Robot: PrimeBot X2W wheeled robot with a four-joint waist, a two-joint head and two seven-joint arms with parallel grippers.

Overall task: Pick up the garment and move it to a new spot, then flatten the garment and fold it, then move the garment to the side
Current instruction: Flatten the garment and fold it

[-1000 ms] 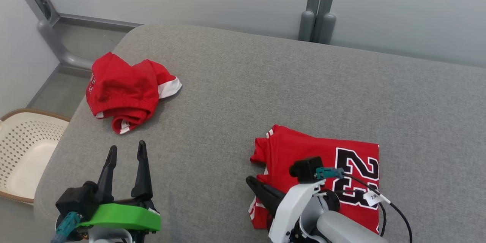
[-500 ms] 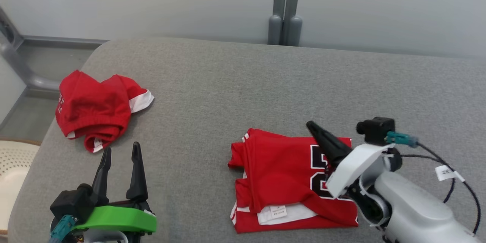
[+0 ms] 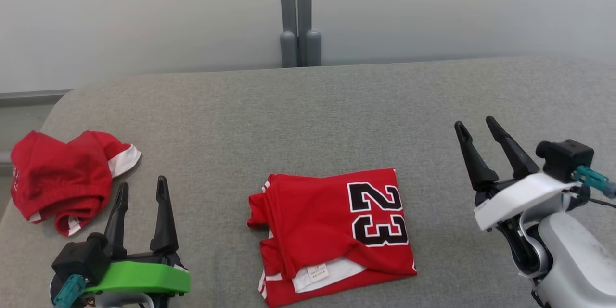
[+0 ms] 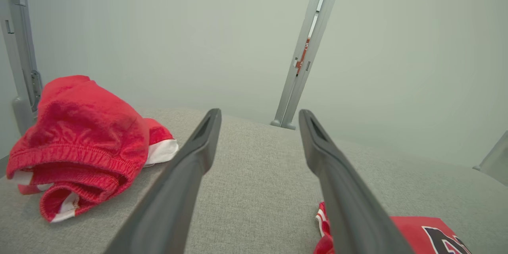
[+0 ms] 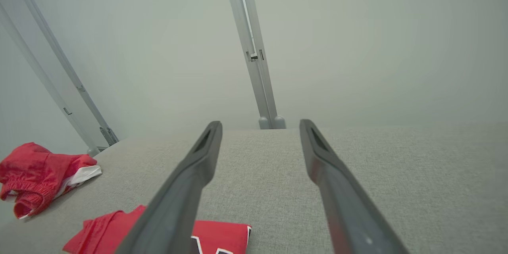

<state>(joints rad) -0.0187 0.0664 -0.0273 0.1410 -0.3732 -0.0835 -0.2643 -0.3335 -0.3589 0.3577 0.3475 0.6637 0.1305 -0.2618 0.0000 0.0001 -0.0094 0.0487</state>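
Near left, low over the counter [image 3: 288, 120]: left end effector [image 3: 142, 183], fingers up and spread, gripping nothing. Near right, fingers leaning leftward: right end effector [image 3: 474, 122], likewise released and empty. Between the two, flat on the grey padding, touching neither: folded red jersey [image 3: 332, 231], number 23 up, label at the near edge. Just beyond the left fingertips, a crumpled red garment [image 3: 57, 178], elastic waistband plain from the left wrist, lost in folds from the head. Farthest back, a grey post [image 3: 298, 9] against the wall.
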